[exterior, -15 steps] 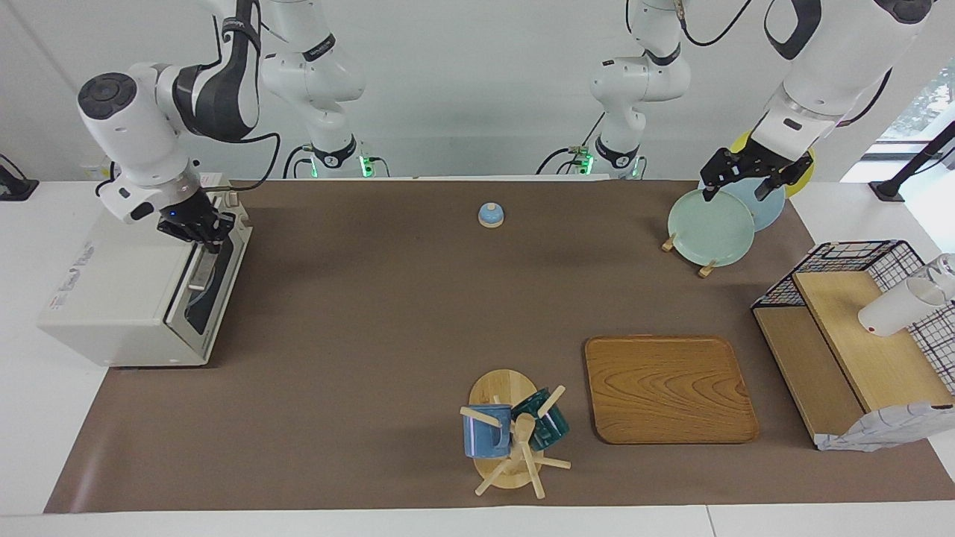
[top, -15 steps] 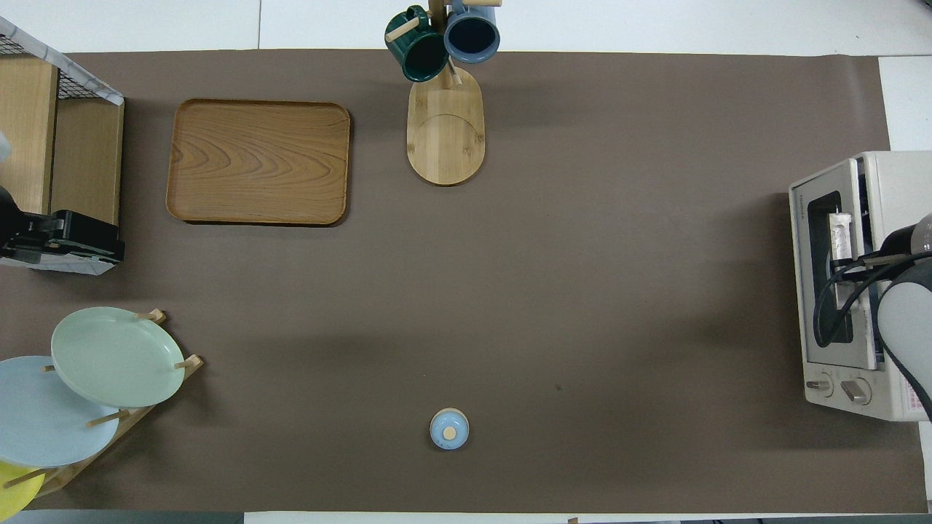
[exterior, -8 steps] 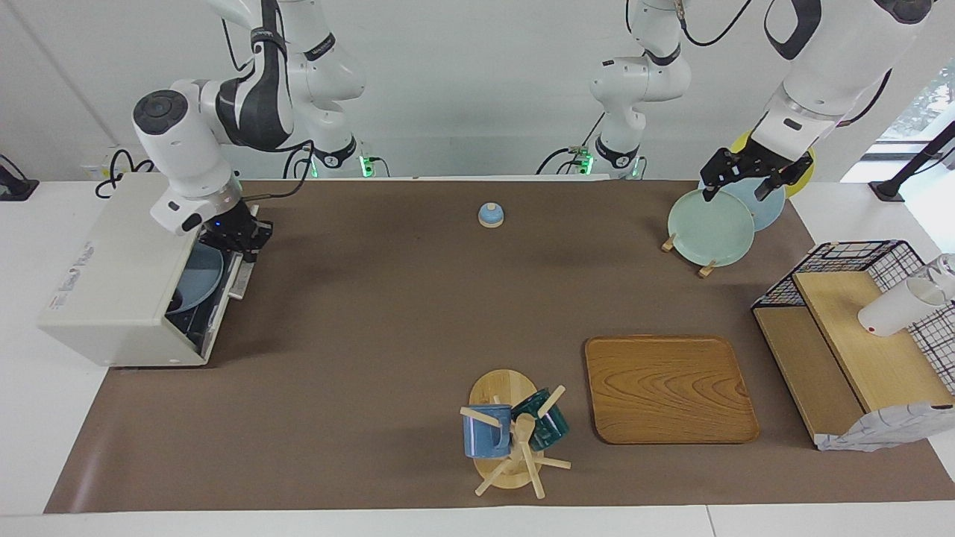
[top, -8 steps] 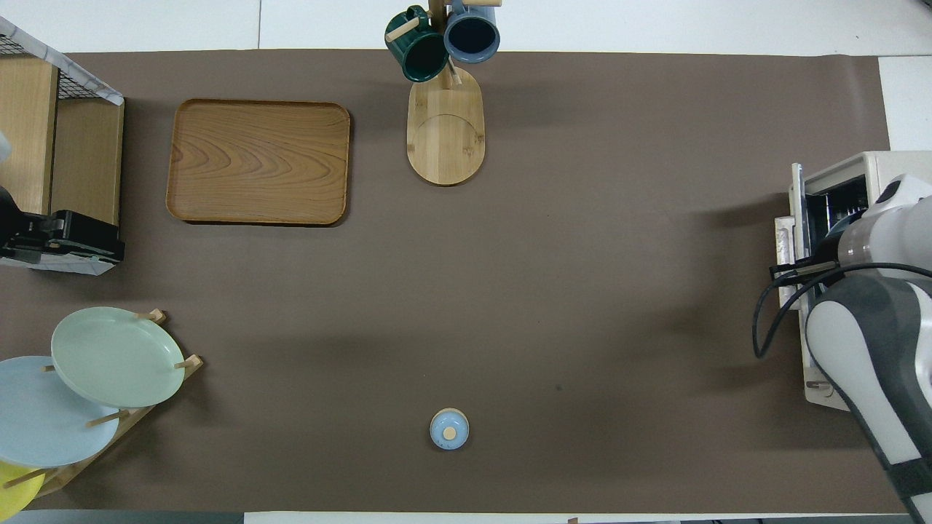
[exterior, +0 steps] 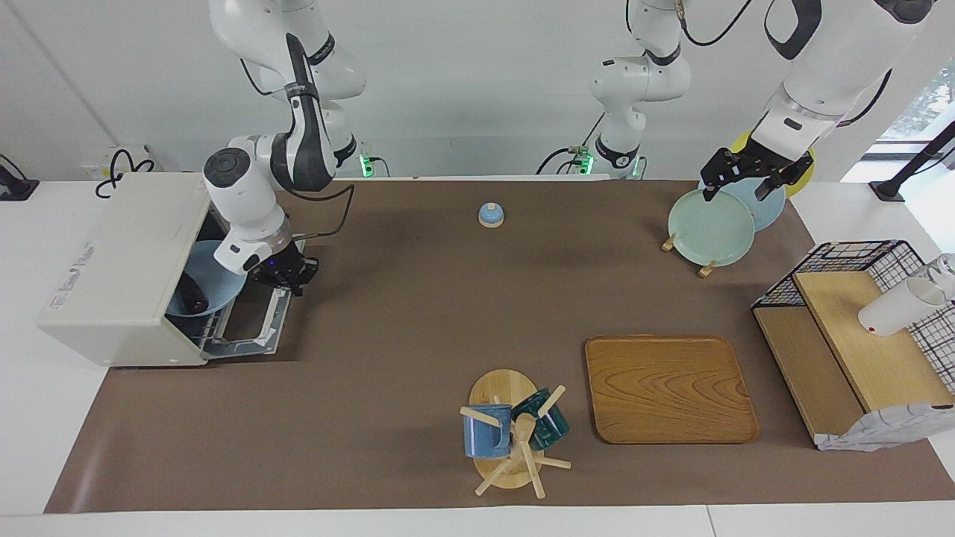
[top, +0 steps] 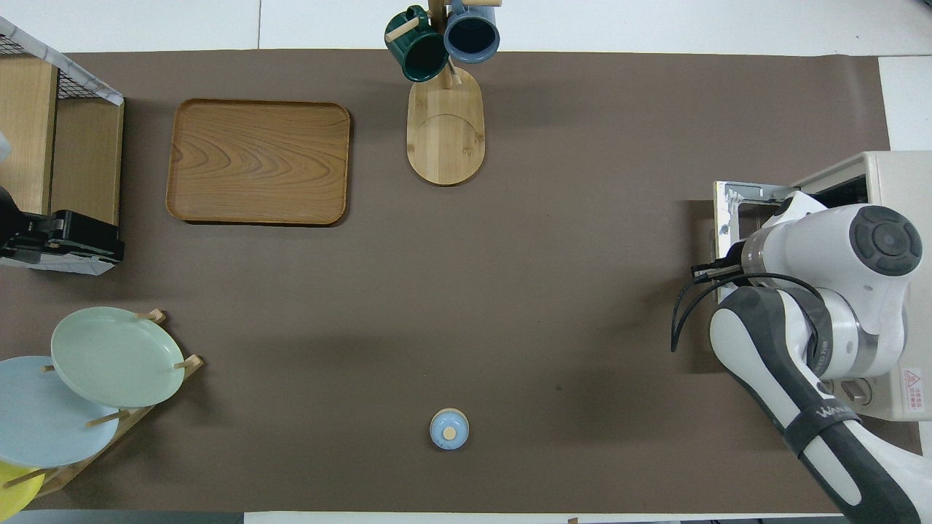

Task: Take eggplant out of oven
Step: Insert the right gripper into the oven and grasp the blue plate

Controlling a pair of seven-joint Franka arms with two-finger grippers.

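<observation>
The off-white oven (exterior: 119,261) stands at the right arm's end of the table; it also shows in the overhead view (top: 895,175). Its door (exterior: 250,328) lies folded down flat on the table in front of it. Inside, a light blue plate (exterior: 216,276) sits on the rack with the dark eggplant (exterior: 192,293) on it. My right gripper (exterior: 288,279) is at the door's free edge, shut and empty. In the overhead view the right arm covers the handle and the inside of the oven. My left gripper (exterior: 735,190) waits, open and empty, over the plate rack.
A plate rack (exterior: 709,227) with green, blue and yellow plates stands near the left arm. A small blue lid (exterior: 490,215), a wooden tray (exterior: 668,388), a mug tree (exterior: 515,436) with two mugs and a wire shelf (exterior: 858,335) with a white cup also stand on the mat.
My right gripper pushed the oven door from nearly closed down to flat open, swinging away from the oven. The plate and eggplant inside came into view. The left arm has not moved.
</observation>
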